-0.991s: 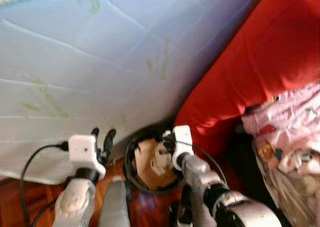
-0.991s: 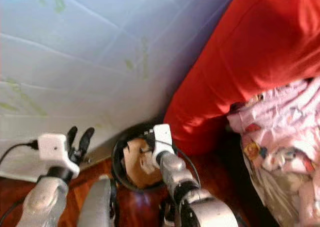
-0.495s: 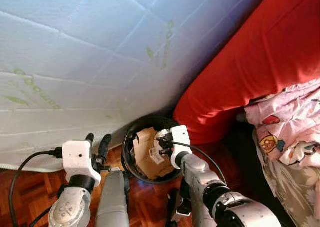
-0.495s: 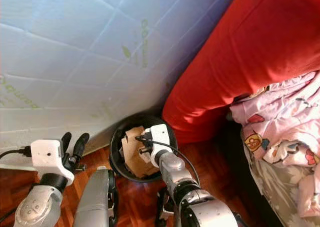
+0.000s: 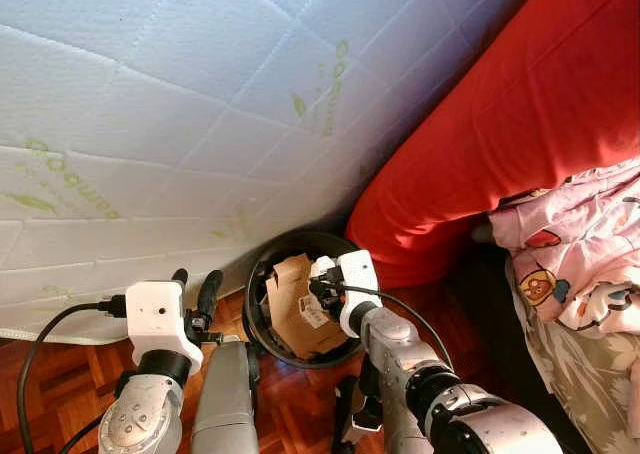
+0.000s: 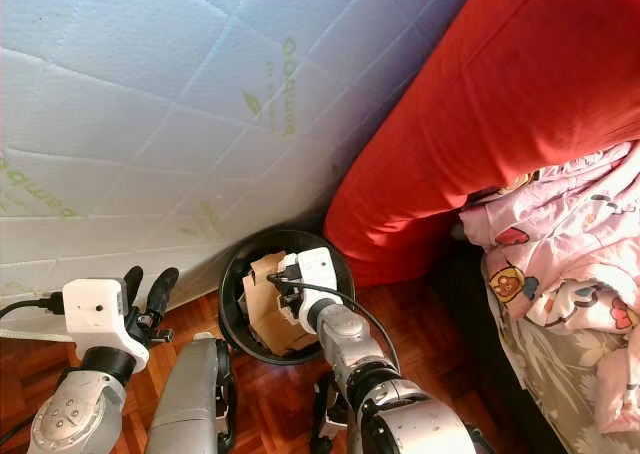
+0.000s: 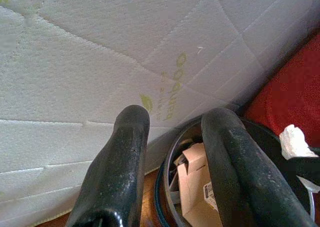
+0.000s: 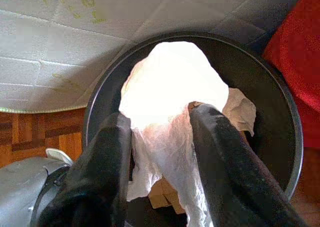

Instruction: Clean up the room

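From the head cameras, a black bin (image 5: pixel 300 309) packed with cardboard (image 5: pixel 292 304) is seen on the wooden floor (image 5: pixel 60 389) against a white mattress (image 5: pixel 150 124), the right gripper (image 5: pixel 322 286) held above it. In the left wrist view, the left gripper (image 7: pixel 175 162) is shown with fingers spread, the bin just beyond them. In the right wrist view, a crumpled white tissue (image 8: pixel 167 94) is pinched between the fingers (image 8: pixel 112 157) over the bin's opening.

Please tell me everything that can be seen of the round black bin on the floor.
The black bin is round, with a dark, smooth wall and rim, like plastic. It stands upright on the wooden parquet floor, close against the white quilted mattress and beside the red cushion. Inside are brown cardboard pieces, one with a small label. The right tool is above its opening, shut on a crumpled white tissue hanging over the cardboard. The left tool is open beside the bin.
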`<state>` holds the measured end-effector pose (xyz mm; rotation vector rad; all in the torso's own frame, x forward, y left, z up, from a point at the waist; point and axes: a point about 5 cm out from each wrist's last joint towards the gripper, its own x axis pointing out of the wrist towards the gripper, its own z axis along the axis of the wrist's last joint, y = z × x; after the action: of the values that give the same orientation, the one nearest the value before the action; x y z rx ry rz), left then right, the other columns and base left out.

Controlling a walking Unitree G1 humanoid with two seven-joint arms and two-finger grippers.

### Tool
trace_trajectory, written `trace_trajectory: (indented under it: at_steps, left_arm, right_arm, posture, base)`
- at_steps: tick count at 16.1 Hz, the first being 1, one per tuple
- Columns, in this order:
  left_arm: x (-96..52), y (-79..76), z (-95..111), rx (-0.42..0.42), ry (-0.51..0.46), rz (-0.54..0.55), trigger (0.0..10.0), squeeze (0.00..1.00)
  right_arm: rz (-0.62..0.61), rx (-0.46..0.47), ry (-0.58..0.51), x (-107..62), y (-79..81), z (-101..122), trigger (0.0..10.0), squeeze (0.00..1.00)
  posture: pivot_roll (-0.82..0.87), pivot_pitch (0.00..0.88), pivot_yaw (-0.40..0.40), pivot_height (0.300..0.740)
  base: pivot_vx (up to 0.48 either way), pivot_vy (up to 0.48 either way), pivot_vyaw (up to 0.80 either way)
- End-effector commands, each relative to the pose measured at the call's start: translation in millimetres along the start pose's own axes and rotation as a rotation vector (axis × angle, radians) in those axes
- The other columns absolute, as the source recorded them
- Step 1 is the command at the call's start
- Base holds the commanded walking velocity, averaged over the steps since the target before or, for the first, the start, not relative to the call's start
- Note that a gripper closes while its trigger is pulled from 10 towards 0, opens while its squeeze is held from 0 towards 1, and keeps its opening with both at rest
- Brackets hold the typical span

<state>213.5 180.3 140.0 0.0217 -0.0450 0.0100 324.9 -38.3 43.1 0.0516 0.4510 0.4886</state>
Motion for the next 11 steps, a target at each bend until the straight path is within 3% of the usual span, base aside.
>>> trace_trajectory:
  at_steps: [1,7,9,11]
  left_arm:
    - [-4.8,-1.7,-1.6,0.012,0.024,0.003,10.0,0.0]
    - [-3.1,-2.2,-0.3,0.008,0.021,0.01,10.0,0.0]
    - [-3.0,-2.1,-0.5,0.008,0.022,0.013,10.0,0.0]
    - [-3.8,-2.4,-1.1,0.007,0.025,0.014,10.0,0.0]
  right_arm:
    - [0.072,0.039,0.061,2.0,35.2,-20.6,10.0,1.0]
    - [0.114,0.028,0.104,0.2,36.6,-28.4,10.0,1.0]
    - [0.158,-0.048,0.176,-2.0,41.7,-39.1,10.0,1.0]
    - [0.124,-0.094,0.23,-4.7,38.3,-48.9,10.0,1.0]
  posture:
    - [0.33,0.471,-0.137,0.637]
    - [0.32,0.484,-0.146,0.637]
    - [0.32,0.486,-0.148,0.637]
    - [0.32,0.486,-0.148,0.637]
  base:
    - [0.0,0.0,0.0]
    - [0.0,0.0,0.0]
    - [0.0,0.0,0.0]
    - [0.0,0.0,0.0]
